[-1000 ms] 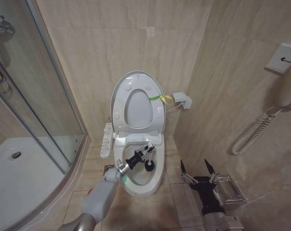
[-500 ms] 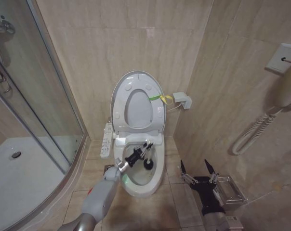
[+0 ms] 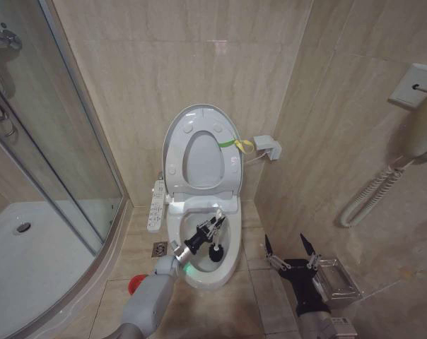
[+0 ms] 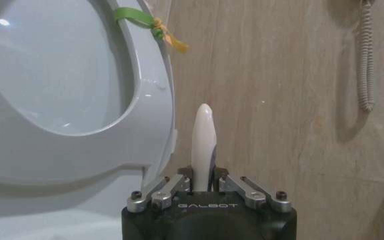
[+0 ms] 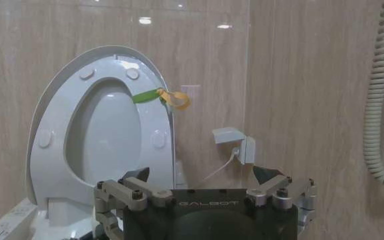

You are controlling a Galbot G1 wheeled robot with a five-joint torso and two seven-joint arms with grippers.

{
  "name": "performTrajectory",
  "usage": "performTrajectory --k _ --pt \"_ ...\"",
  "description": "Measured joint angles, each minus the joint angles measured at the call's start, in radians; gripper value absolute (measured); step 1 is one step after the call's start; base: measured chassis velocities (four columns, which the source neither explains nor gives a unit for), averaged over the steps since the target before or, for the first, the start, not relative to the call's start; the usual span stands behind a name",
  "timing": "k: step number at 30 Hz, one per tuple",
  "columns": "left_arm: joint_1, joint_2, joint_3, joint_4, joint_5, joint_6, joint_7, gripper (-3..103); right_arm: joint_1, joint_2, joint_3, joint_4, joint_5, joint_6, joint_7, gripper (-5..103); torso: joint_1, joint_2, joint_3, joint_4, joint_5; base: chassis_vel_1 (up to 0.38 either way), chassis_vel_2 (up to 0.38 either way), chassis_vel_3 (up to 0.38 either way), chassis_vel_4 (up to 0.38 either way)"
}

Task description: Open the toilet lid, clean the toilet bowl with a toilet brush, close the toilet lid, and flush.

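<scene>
White ceramic toilet bowl stands against the back wall, toilet lid raised upright. Left claw grips the toilet brush inside the bowl. Right claw hangs open above the floor beside the toilet.

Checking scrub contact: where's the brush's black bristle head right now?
In the head view, the toilet brush's round black bristle head sits inside the white ceramic toilet bowl, right of centre, its thin white handle held by the left gripper.
</scene>
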Motion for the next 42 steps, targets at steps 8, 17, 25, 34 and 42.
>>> performTrajectory --k 8,17,25,34,42 --pt "0.008 -0.004 -0.023 -0.080 -0.053 -0.010 -0.020 19 0.000 0.000 0.000 0.000 0.000 0.000 0.000 100 0.000 0.000 0.000 -0.0003 0.0000 0.000 0.000 0.000 0.000" --pt "0.082 -0.043 -0.069 -0.077 -0.070 -0.033 -0.021 19 0.000 0.000 0.000 0.000 0.000 0.000 0.000 100 0.000 0.000 0.000 0.0000 0.0001 0.000 0.000 0.000 0.000" --pt "0.096 -0.032 -0.099 -0.048 -0.044 -0.059 0.003 19 0.000 0.000 0.000 0.000 0.000 0.000 0.000 100 0.000 0.000 0.000 0.0000 0.0001 0.000 0.000 0.000 0.000" --pt "0.150 -0.018 -0.096 -0.098 -0.082 -0.089 -0.079 19 0.000 0.000 0.000 0.000 0.000 0.000 0.000 100 0.000 0.000 0.000 0.0000 -0.0001 0.000 0.000 0.000 0.000" --pt "0.294 -0.028 -0.104 -0.210 -0.138 -0.053 -0.110 19 0.000 0.000 0.000 0.000 0.000 0.000 0.000 100 0.000 0.000 0.000 0.0001 0.0001 0.000 0.000 0.000 0.000"
